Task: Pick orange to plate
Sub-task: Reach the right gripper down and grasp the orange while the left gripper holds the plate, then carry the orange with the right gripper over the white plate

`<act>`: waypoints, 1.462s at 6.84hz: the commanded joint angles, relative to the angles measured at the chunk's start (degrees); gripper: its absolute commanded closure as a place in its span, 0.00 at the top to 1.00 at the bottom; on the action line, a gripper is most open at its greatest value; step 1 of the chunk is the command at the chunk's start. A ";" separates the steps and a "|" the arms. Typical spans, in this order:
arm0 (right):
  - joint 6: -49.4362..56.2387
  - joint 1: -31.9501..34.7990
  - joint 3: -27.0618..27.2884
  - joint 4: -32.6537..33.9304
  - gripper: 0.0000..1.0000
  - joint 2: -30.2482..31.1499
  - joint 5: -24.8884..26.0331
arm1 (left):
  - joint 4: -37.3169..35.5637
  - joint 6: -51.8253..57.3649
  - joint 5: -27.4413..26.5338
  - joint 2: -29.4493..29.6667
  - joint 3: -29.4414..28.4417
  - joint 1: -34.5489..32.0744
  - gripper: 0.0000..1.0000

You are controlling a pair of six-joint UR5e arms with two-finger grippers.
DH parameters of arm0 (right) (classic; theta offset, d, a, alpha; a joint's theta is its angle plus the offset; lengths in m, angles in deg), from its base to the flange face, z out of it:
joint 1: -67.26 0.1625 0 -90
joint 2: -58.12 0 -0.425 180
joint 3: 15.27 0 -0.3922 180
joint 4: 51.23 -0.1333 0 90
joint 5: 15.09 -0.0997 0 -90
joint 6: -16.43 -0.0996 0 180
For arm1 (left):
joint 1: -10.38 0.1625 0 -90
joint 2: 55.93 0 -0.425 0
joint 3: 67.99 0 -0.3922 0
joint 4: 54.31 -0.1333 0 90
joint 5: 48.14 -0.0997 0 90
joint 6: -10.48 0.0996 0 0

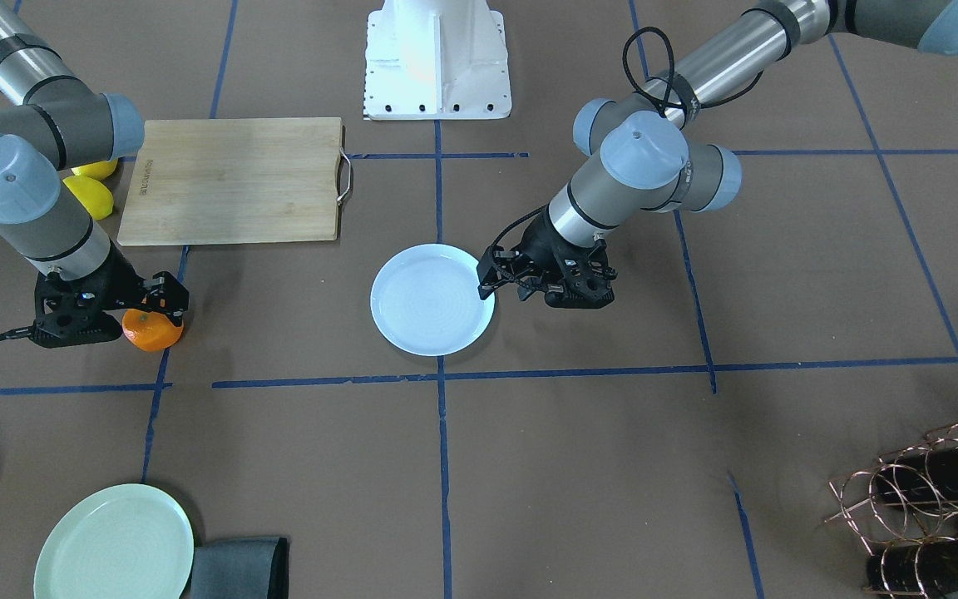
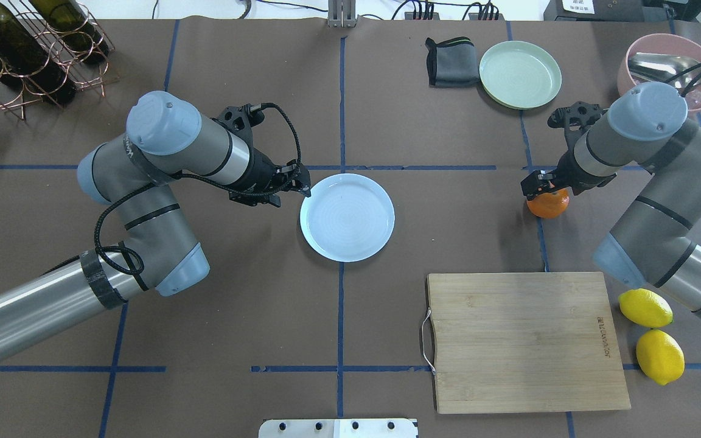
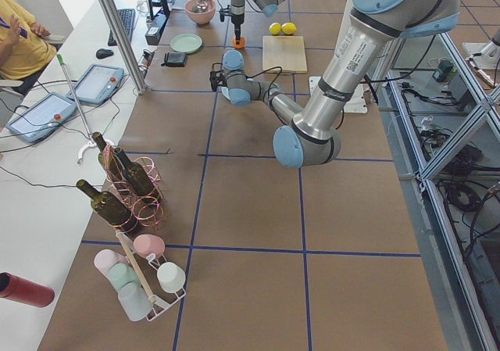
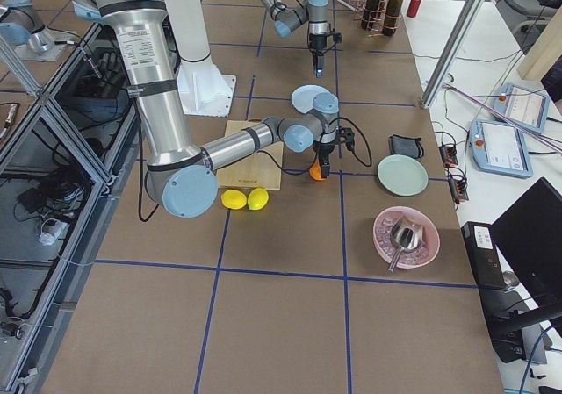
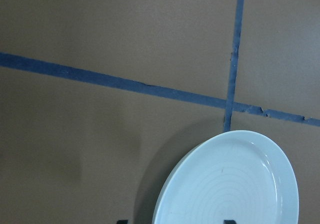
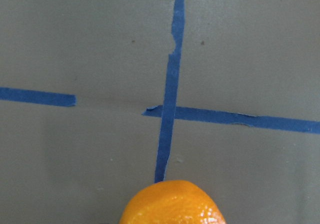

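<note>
Now, orange look: the small round bright orange fruit (image 1: 152, 331) is slightly flattened, with glossy, pebbled skin that shows close up in the right wrist view.
Orange place: it sits on the brown table cover (image 2: 387, 316), on a blue tape line (image 6: 167, 124), at the robot's right side, well apart from the round shallow white plate with a bluish tint (image 1: 425, 320).
Neighbours: a pale green plate (image 2: 519, 74) lies farther out from the robot, and a bamboo cutting board with a wire handle (image 2: 521, 340) and two yellow lemons (image 2: 645, 308) lie nearer the robot's base.
White plate: it lies flat near the table's middle, beside a crossing of tape lines, with nothing on it.
Right arm pose: it is bent at the elbow, wrist pointing steeply down, and the right gripper (image 1: 165, 301) is right over the orange's top.
Right gripper state: its fingers reach the fruit, but whether they clamp it cannot be told.
Left arm pose: it is folded low, with the left gripper (image 1: 487, 279) over the white plate's rim on the robot's left.
Left gripper state: its two dark fingertips (image 5: 229, 222) stand wide apart, holding nothing.
</note>
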 commanded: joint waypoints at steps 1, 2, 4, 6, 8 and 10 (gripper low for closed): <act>-0.09 -0.37 -0.21 0.09 1.00 0.06 0.01 | 0.00 0.00 0.00 -0.12 0.00 0.01 0.70; -0.09 -0.46 -0.21 0.09 0.99 0.06 0.01 | 0.00 0.00 0.00 -0.12 0.00 0.01 0.70; -0.96 -0.46 -0.21 0.09 0.15 0.06 -0.34 | 0.00 0.00 0.00 -0.47 0.17 0.01 0.70; -2.46 -0.55 3.80 0.87 0.00 -0.64 -2.09 | 0.00 0.00 0.00 -0.56 0.88 -0.07 0.70; -16.59 -5.16 4.18 6.74 0.00 -12.97 -3.61 | 0.00 0.00 0.08 -1.70 3.41 -0.16 0.70; -29.29 -12.64 3.13 6.94 0.00 -19.25 3.48 | 0.00 0.26 0.08 -5.73 9.46 -0.42 0.70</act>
